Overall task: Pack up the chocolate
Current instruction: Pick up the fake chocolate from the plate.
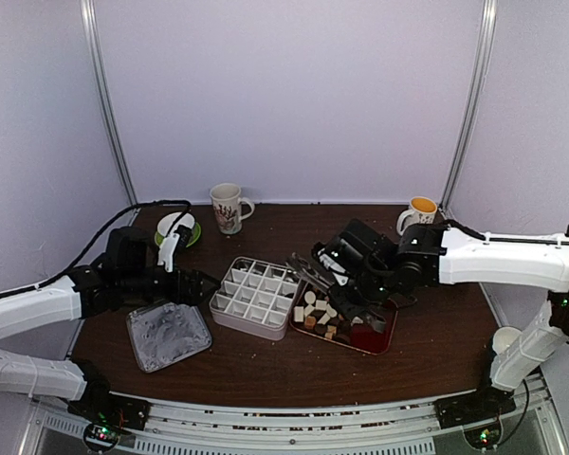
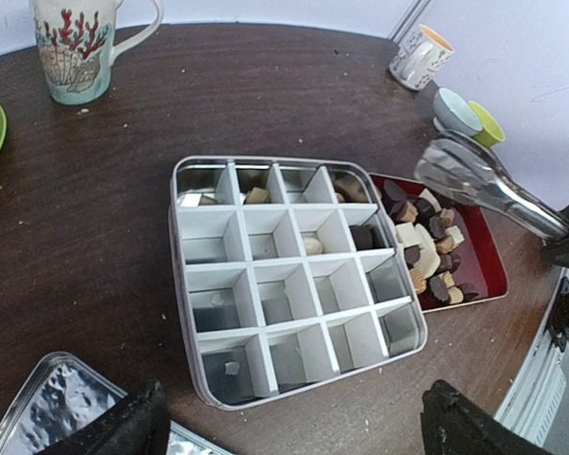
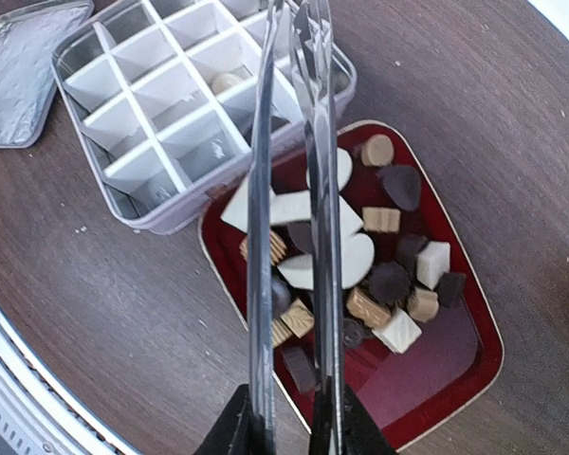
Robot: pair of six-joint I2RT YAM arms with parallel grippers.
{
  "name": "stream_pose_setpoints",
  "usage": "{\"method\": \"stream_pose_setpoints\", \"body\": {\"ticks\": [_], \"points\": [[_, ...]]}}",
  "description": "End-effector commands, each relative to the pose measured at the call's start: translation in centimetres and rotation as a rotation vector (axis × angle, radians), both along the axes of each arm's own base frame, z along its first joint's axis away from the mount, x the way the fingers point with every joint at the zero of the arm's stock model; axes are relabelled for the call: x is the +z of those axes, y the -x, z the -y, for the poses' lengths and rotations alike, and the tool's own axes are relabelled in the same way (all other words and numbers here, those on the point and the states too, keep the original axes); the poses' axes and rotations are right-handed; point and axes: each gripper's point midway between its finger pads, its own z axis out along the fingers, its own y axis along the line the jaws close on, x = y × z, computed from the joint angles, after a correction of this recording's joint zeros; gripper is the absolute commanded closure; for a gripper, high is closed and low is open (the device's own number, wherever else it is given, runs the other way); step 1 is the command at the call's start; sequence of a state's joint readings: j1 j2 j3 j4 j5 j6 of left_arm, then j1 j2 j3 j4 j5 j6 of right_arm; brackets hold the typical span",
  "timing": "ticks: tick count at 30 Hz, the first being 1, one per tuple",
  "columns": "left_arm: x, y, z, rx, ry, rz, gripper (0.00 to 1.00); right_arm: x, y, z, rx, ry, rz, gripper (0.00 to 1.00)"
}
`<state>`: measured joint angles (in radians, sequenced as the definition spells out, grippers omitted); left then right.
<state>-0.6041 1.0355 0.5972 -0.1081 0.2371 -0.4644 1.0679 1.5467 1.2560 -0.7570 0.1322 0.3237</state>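
Tongs (image 3: 261, 237) in right gripper (image 3: 289, 422) (clamped) hang over the chocolate (image 3: 389, 280).

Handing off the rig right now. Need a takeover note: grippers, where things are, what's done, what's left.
Left gripper: open, empty, above the table by the box and lid.
Right gripper: shut on tongs, held over the tray; no piece visible in their tips.
Chocolate: mostly piled on the tray beside the box; a few pieces in box cells.
Done: lid off, a few cells filled.
Left: most cells are empty, so move the remaining pieces over, then probably refit the lid.
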Motion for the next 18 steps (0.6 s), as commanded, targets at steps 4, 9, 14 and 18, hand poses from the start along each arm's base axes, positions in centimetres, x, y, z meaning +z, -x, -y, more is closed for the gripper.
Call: {"method": "stream_pose_setpoints", "body": {"ticks": [4, 9, 14, 18], "points": [[-2.7, -2.3, -1.7, 0.168, -0.054, -0.116, 0.04, -1.8, 2.6, 7.8, -0.152, 0.073, -0.071, 0.72], [-4.3, -3.0, -1.4, 0.166, -0.047, -0.168, 0.04, -2.9, 5.0, 11.6, -0.222, 0.074, -0.13, 0.68], [-4.9, -4.0, -0.1, 0.12, -0.01, -0.198, 0.04, -4.1, 6.1, 14.0, -0.264, 0.089, -0.161, 0.64], [-5.7, -4.5, 1.4, 0.063, -0.006, -0.229, 0.04, -4.7, 6.5, 14.5, -0.271, 0.111, -0.193, 0.64]]}}
